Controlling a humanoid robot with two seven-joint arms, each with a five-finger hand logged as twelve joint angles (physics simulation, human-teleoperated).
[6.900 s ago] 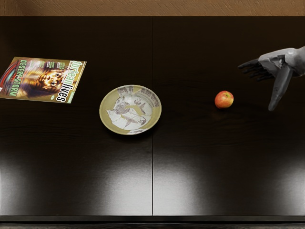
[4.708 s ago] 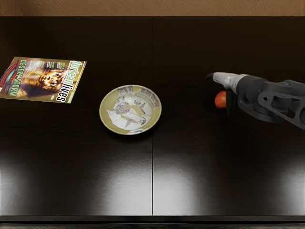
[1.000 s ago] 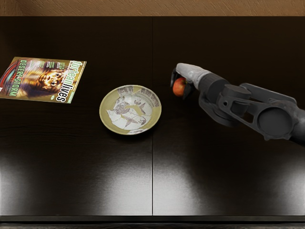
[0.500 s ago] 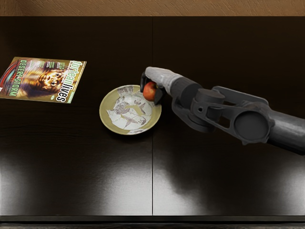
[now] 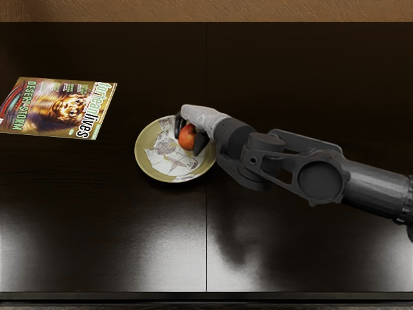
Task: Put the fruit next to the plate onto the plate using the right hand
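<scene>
A small red-orange apple [image 5: 187,137] is held in my right hand [image 5: 191,132], whose fingers are curled around it. The hand hovers over the right half of the yellow patterned plate [image 5: 155,152] in the middle of the dark table. Whether the apple touches the plate, I cannot tell. My right arm [image 5: 310,177] stretches in from the right edge and hides the plate's right rim. The left arm is out of sight.
A magazine [image 5: 58,106] lies flat at the far left of the table. The dark tabletop [image 5: 206,245] has a seam down its middle, and a wooden strip [image 5: 206,10] runs along the back edge.
My right hand has carried the apple leftward from the plate's right rim to above the plate's right half, and the arm now reaches further across the table.
</scene>
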